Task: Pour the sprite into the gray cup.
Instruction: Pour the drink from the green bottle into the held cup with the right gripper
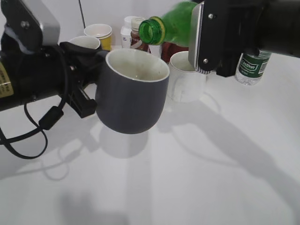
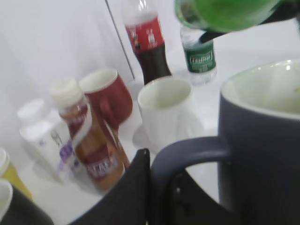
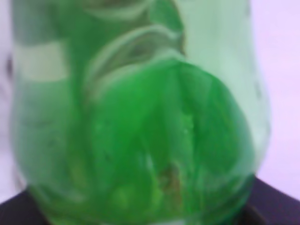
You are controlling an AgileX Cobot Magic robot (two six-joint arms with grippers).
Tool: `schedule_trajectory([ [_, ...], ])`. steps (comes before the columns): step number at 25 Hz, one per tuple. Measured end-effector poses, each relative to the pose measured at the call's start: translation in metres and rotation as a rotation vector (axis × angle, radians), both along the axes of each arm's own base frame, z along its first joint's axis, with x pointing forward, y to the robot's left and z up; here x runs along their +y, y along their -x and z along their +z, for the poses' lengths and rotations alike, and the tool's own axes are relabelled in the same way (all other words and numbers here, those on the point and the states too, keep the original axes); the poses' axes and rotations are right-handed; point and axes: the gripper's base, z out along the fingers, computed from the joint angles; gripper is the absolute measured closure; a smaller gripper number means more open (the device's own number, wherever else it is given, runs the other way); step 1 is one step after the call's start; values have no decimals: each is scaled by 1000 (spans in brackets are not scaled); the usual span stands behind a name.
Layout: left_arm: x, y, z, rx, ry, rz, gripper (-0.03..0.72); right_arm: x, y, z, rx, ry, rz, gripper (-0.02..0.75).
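My left gripper (image 1: 86,84) is shut on the handle (image 2: 187,154) of the gray cup (image 1: 132,93) and holds it above the table, upright, its cream inside showing. My right gripper (image 1: 206,42) is shut on the sprite (image 1: 171,26), a green bottle tipped nearly level with its open neck over the cup's far rim. No stream of liquid shows. The sprite fills the right wrist view (image 3: 140,122) and shows at the top of the left wrist view (image 2: 225,11), above the gray cup (image 2: 262,140).
Behind the cup stand a white mug (image 1: 185,77), a red mug (image 2: 110,96), a cola bottle (image 2: 147,44), a small water bottle (image 1: 251,65), a brown drink bottle (image 2: 91,140), white bottles (image 2: 44,140) and a yellow cup (image 1: 101,35).
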Motion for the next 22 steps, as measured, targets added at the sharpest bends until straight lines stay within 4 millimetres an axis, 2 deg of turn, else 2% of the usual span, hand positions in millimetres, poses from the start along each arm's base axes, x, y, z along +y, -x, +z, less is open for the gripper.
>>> schedule_trajectory([
  [7,-1,2,2,-30,-14,-30,644,1,0,4,-99,56,30,321],
  [22,-2,3,2,-43,-22,-48,644,2,-1,7,-198,148,59,321],
])
